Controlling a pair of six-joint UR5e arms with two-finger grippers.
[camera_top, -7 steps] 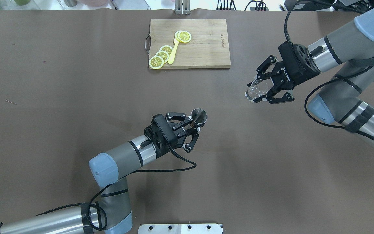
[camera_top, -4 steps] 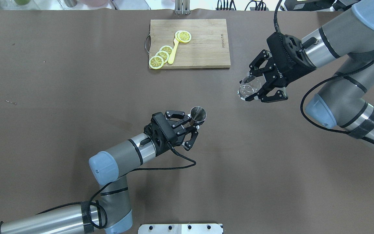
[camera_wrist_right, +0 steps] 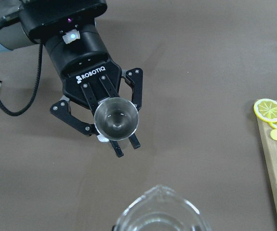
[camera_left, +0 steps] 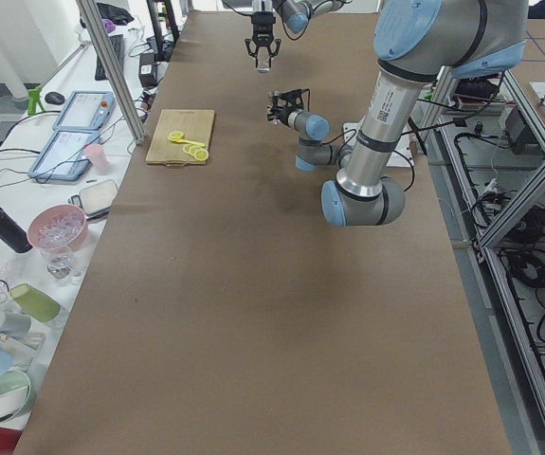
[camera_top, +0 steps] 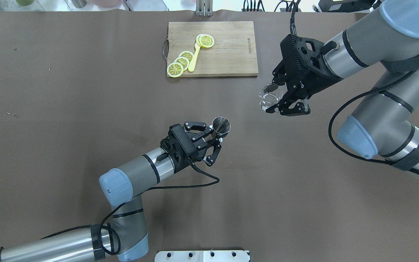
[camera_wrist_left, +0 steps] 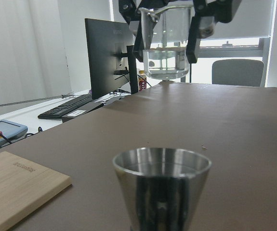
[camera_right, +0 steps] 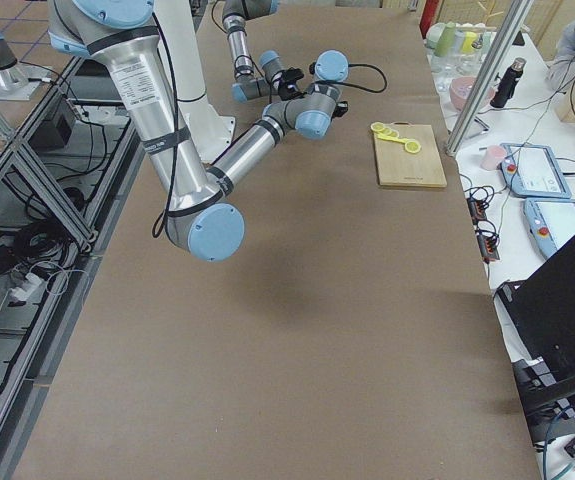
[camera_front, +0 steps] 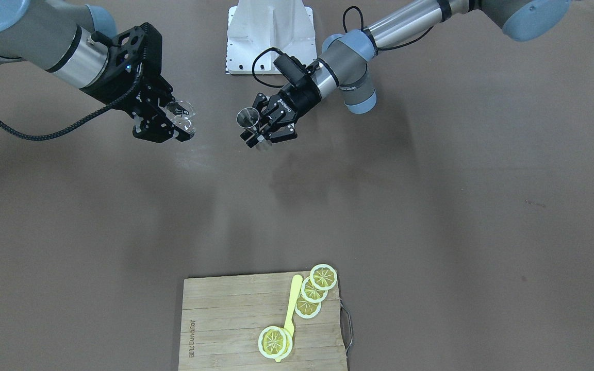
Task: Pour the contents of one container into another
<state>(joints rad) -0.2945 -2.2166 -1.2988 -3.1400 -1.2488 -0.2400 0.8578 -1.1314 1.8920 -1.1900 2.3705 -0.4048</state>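
Note:
My left gripper (camera_top: 214, 140) is shut on a small steel jigger cup (camera_top: 221, 126), held upright above the table's middle; the cup (camera_wrist_right: 116, 119) looks empty from above and fills the bottom of the left wrist view (camera_wrist_left: 162, 185). My right gripper (camera_top: 281, 97) is shut on a clear glass beaker (camera_top: 269, 95) with a little clear liquid in it (camera_wrist_left: 166, 53), held upright, higher than the cup and to its right. In the front view the beaker (camera_front: 181, 119) hangs left of the cup (camera_front: 248, 118). The beaker's spout (camera_wrist_right: 158, 211) points toward the cup.
A wooden cutting board (camera_top: 227, 54) lies at the table's far side with several lemon slices (camera_top: 183, 62) and a yellow spoon (camera_top: 194, 58) on it. Cups, bowls and bottles (camera_left: 26, 303) stand on a side bench beyond the table's far edge.
The right arm has carried the beaker left and a little farther away, closer to the cup. The left gripper with the cup has edged slightly away from the robot.

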